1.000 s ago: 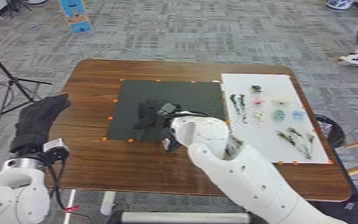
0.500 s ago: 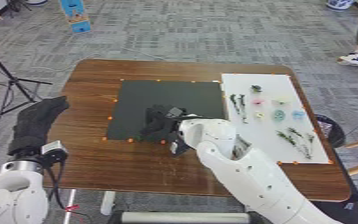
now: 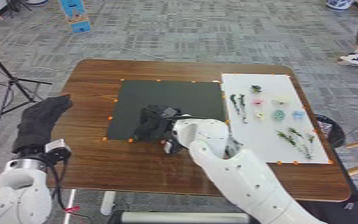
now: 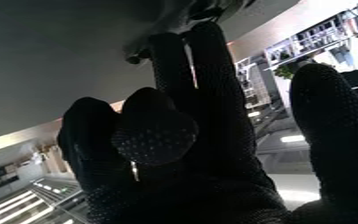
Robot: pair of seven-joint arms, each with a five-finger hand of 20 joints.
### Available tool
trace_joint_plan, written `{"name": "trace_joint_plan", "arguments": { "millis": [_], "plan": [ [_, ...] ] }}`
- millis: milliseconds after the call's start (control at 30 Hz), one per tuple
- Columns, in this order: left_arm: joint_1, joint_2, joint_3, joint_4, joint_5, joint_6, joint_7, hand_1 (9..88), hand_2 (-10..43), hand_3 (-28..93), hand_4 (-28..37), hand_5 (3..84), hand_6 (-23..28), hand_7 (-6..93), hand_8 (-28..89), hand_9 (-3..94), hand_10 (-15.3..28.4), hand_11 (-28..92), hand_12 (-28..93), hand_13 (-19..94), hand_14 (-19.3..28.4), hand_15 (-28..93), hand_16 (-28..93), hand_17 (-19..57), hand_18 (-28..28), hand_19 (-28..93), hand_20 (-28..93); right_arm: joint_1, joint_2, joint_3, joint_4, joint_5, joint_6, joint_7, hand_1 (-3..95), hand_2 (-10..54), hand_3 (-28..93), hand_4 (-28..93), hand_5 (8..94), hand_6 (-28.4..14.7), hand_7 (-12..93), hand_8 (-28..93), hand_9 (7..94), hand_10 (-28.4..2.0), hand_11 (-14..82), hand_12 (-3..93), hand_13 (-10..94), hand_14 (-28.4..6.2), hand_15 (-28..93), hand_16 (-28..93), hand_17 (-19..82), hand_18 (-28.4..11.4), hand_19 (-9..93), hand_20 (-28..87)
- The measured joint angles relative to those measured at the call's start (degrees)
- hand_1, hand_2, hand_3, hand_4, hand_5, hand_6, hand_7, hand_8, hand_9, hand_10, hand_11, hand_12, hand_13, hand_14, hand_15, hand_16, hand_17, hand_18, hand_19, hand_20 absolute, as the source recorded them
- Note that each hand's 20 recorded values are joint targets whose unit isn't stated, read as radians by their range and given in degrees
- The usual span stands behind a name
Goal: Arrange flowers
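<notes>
Your right hand (image 3: 152, 121) sits over black mat (image 3: 171, 92), fingers mostly straight, some pressed together, no pinch visible. Leafy stems (image 3: 243, 111) lie rightward on white sheet (image 3: 269, 84), long axis running away from you; right hand nearer than left hand (image 3: 40, 122).

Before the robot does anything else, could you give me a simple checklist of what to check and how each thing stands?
1. Left hand away from the black mat: ok, it is at the table's left edge.
2. Right hand over the mat: ok.
3. Pink flower and leafy sprigs on the white sheet: ok.
4. Mat fully visible: not ok, the right hand covers part.
5. Flower or stem in the right hand: cannot tell.
</notes>
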Motion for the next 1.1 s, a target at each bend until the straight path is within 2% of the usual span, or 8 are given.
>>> {"name": "trace_joint_plan", "arguments": {
  "millis": [567, 867, 1100],
  "plan": [
    [-0.2, -0.31, 0.08, -0.05, -0.09, -0.28, 0.10, 26.1, 3.7, 73, -25.1, 55.2, 1.8, 19.4, -7, 51.6, 13.2, 22, 16, 37, 12.9, 11, 0, 9.6, 6.8, 2, 18, 1.6, -2.1, -0.3, 1.9, -2.7, 0.5, -2.5, 19.7, 7.0, 66, -3, 71.3, -3.0, 14, -7, 64.7, -14.0, 8.8, 14.4, 82, -10.2, 68, 42, 55, -23.0, 93, 58],
    [2.1, -0.76, -1.70, -0.04, -0.21, -0.29, 0.44, 26.0, 3.8, 73, -25.1, 55.0, 1.7, 19.3, -7, 51.2, 13.2, 21, 16, 36, 12.7, 11, 0, 9.1, 6.3, 2, 18, 2.2, -1.5, 0.8, 2.3, -4.1, -2.0, -3.5, 19.8, 7.2, 66, -3, 70.0, -3.4, 14, -7, 63.3, -13.9, 8.7, 14.4, 81, -10.4, 68, 42, 54, -23.0, 93, 57],
    [2.1, -0.89, -0.72, 0.15, -0.07, 0.32, 0.00, 26.0, 3.8, 73, -25.1, 55.0, 1.7, 19.3, -7, 51.1, 13.1, 21, 16, 36, 12.8, 11, 0, 8.9, 6.2, 2, 18, 2.2, -0.6, 0.8, 2.4, -4.3, -2.0, -3.4, 19.5, 7.1, 66, -4, 69.1, -3.9, 13, -7, 62.4, -14.0, 8.4, 14.3, 81, -10.3, 68, 42, 54, -23.1, 93, 57]
  ]
}}
